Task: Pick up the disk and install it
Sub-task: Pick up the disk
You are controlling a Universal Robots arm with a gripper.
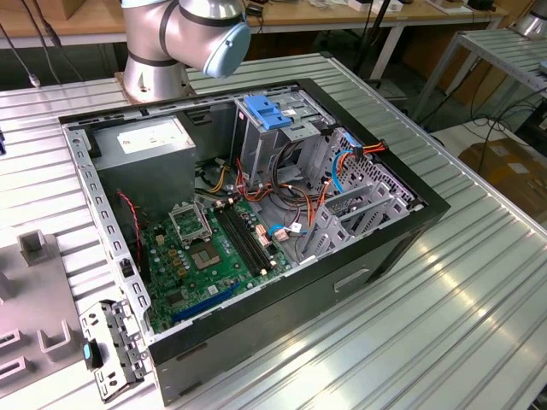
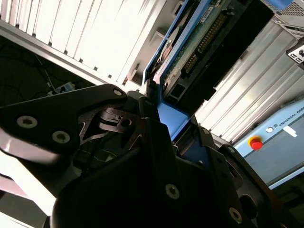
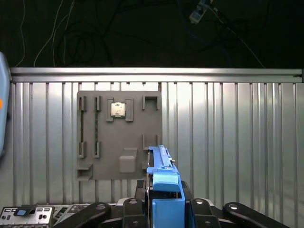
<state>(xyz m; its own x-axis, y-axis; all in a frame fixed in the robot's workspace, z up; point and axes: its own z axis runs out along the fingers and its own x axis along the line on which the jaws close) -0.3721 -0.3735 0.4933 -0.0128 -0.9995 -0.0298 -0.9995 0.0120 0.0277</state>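
Black robot hand (image 3: 165,206) clenching blue-framed flat metal hard disk (image 3: 166,183) edge-on, holding it above grey parts tray (image 3: 118,142) on ribbed metal table (image 3: 237,142). Disk likely rigid, weighty, shock-sensitive; green circuit board (image 2: 202,40) exposed, so frame edges looking safest for gripping.

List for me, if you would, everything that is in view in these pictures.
disk: one, blue-framed, clamped in the gripper
fixture plate: one, grey, on the table
chip: one, silvery, seated in the fixture plate
computer case: one, black, open, on the table
motherboard: one, green, inside the case
power-supply box: one, grey, inside the case
latch plate: one, blue, atop the drive cage
arm: one, grey with blue cap, beside the case
gripper: one, black, shut on the disk
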